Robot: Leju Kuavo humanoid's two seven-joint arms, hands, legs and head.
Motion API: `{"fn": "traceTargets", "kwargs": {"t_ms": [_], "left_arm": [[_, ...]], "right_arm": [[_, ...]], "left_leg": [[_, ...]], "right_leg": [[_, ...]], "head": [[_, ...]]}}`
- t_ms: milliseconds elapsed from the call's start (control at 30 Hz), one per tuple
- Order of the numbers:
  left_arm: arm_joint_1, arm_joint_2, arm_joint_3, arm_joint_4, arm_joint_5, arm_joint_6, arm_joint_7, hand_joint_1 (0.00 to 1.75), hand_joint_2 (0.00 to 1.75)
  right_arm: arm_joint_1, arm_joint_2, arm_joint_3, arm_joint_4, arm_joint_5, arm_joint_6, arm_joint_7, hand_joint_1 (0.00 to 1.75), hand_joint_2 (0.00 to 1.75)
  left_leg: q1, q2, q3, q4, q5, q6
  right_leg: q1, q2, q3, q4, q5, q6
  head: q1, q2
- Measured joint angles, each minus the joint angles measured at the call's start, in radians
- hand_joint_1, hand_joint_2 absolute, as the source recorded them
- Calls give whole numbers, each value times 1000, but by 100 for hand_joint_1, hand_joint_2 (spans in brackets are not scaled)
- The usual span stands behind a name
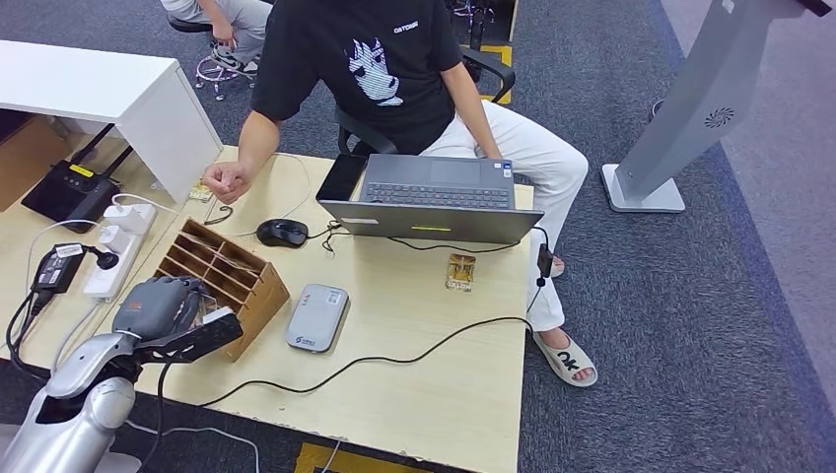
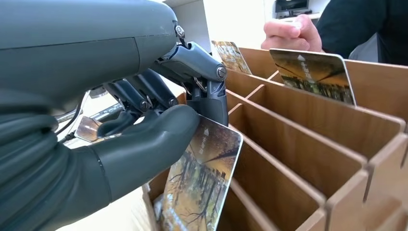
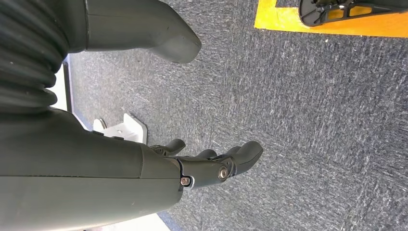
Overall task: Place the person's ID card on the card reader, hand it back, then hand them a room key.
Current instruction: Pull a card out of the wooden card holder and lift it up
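Thumb and fingers of your left robot hand (image 2: 159,120) pinch a room key card (image 2: 202,183) printed with an autumn tree scene; the thumb presses its face and the dark fingers back it from behind. The card stands tilted at the near end of the wooden card box (image 1: 222,271), its lower edge down in a compartment. From the head view you see the same robot hand (image 1: 158,307) hovering over the near left corner of that box. Another card (image 2: 315,74) stands upright in a farther compartment of the box.

Your right robot hand (image 3: 211,166) hangs over grey carpet, fingers loosely curled and apart, gripping nothing.

The card reader (image 1: 317,317) lies flat on the table (image 1: 444,384) just right of the box. A small card (image 1: 460,271) lies on the table further right of the box, in front of the laptop (image 1: 434,197). The person's fist (image 1: 225,181) rests on the table beyond the box.
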State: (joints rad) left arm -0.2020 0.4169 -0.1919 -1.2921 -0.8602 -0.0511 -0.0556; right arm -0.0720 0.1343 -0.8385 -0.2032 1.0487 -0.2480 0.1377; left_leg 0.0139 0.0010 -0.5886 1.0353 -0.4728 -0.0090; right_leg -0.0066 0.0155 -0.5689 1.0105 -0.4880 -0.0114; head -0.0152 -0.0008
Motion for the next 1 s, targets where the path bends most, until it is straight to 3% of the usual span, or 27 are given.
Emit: {"fn": "traceTargets", "kwargs": {"t_ms": [700,1000], "left_arm": [[-5,4,-1,0,-6,11,20,175,175],[-113,-3,-1,0,-37,99,56,175,175]], "right_arm": [[0,0,0,0,4,0,0,0,175],[-2,0,0,0,17,0,-6,0,175]], "left_leg": [[0,0,0,0,0,0],[0,-1,0,0,2,0]], "right_leg": [[0,0,0,0,0,0],[0,-1,0,0,1,0]], "head": [[0,0],[0,0]]}}
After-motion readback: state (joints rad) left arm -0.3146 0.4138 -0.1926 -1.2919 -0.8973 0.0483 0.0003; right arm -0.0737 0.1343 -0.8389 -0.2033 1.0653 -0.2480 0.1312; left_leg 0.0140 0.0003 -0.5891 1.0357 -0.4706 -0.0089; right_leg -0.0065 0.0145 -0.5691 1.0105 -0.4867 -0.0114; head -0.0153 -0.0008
